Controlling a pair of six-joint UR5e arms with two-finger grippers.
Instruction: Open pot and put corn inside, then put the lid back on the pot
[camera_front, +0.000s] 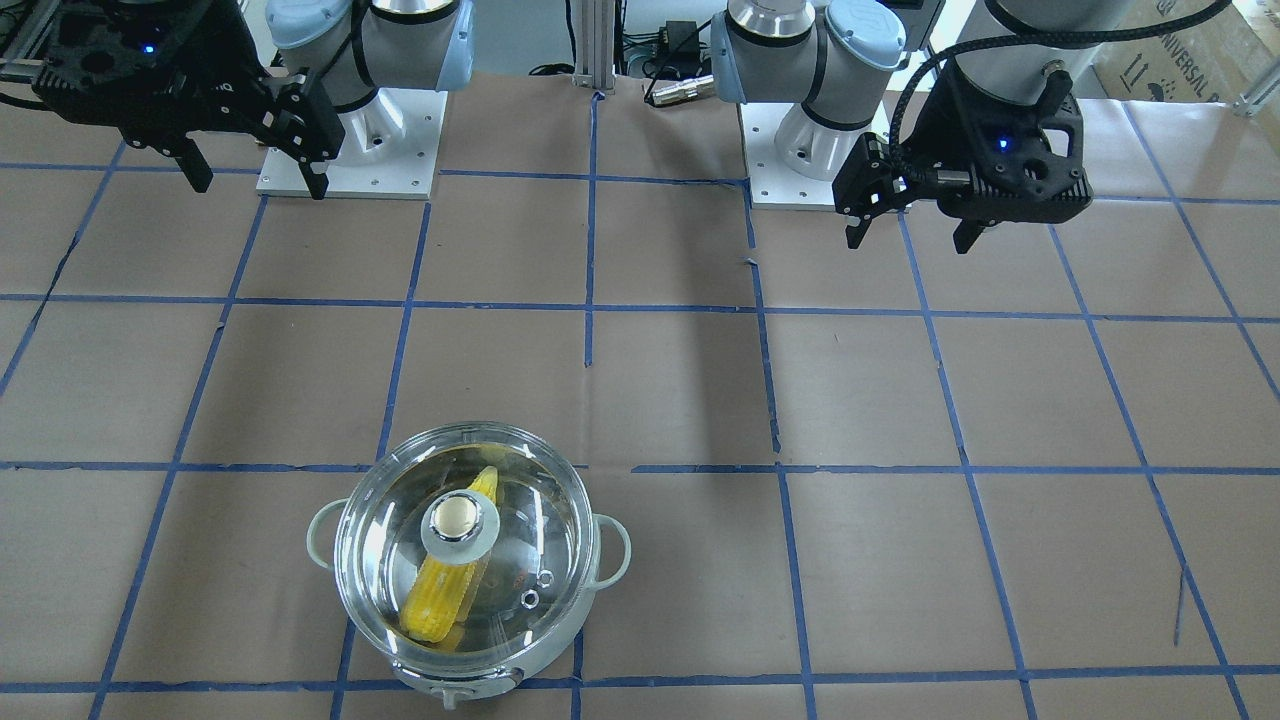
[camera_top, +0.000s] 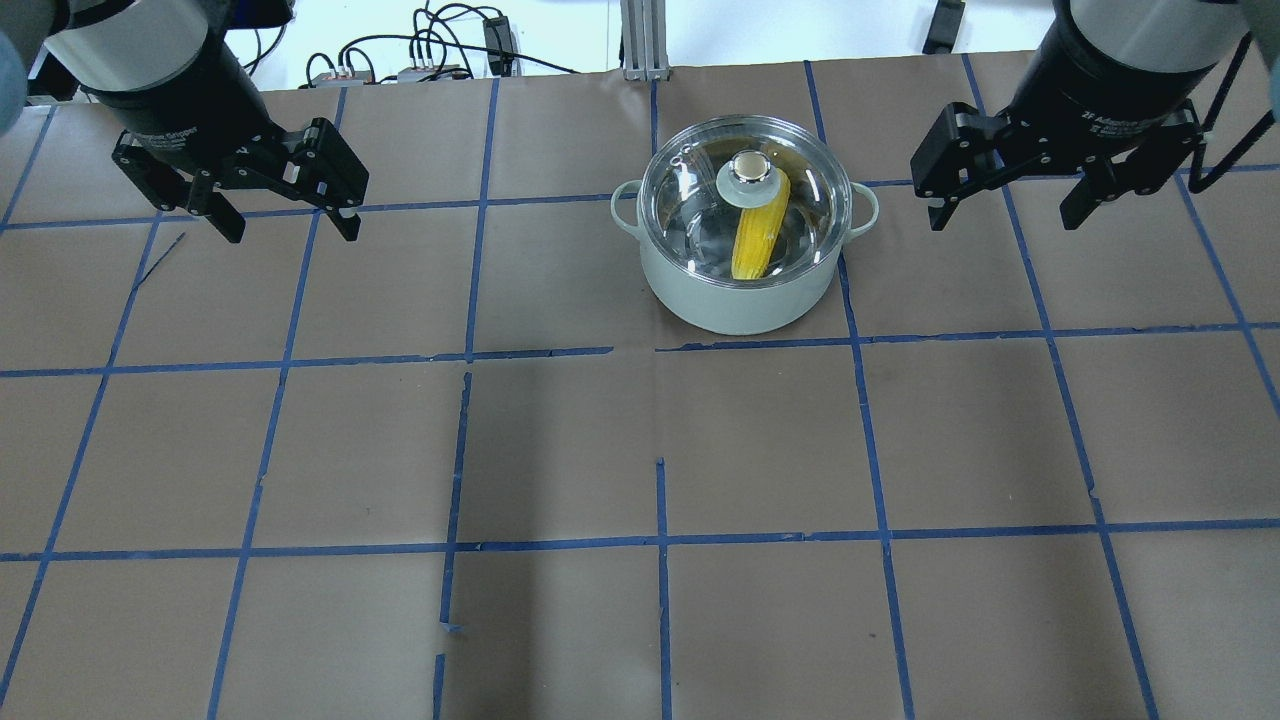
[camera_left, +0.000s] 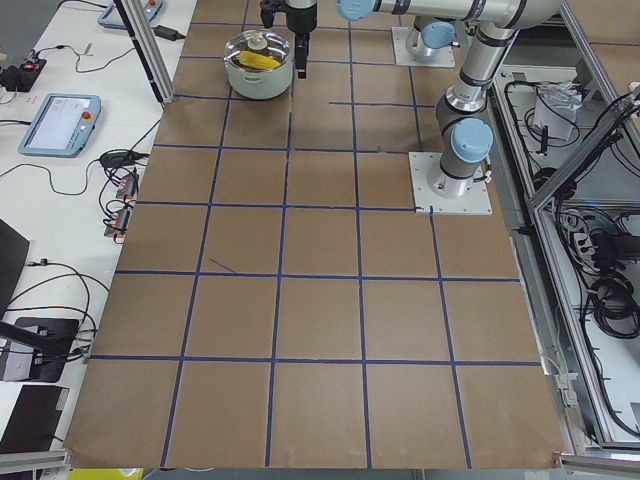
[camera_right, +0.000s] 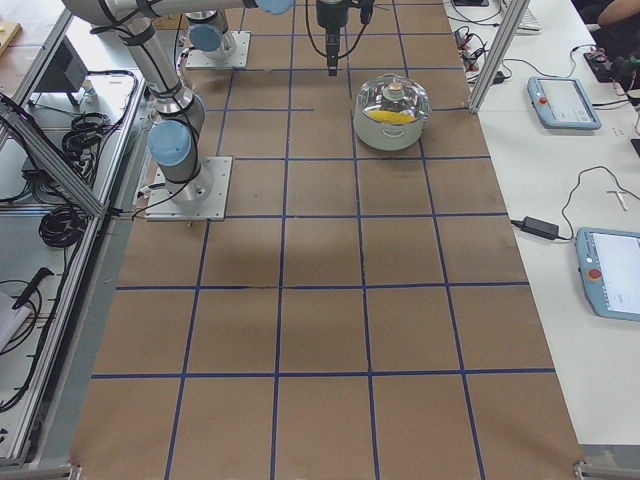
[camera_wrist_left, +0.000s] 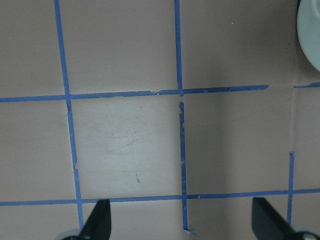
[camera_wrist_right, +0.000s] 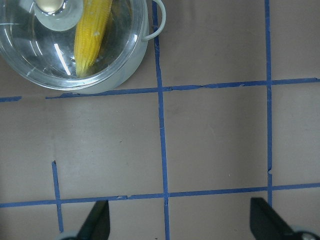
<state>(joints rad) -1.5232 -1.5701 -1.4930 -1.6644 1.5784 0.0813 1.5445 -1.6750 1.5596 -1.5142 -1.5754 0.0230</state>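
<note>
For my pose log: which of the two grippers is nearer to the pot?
The right gripper: the pot stands on its side of the table, clearly farther from the left gripper.

Twin silver-grey UR5e arms, left arm (camera_front: 770, 40) and right arm (camera_front: 400, 40): pale-blue joint caps, white screw-dotted base plates (camera_front: 415, 150). Black left gripper (camera_top: 290, 230) and right gripper (camera_top: 1005, 218): white lettering, blue LEDs. Braided black cable (camera_front: 990, 43) at left wrist.
</note>
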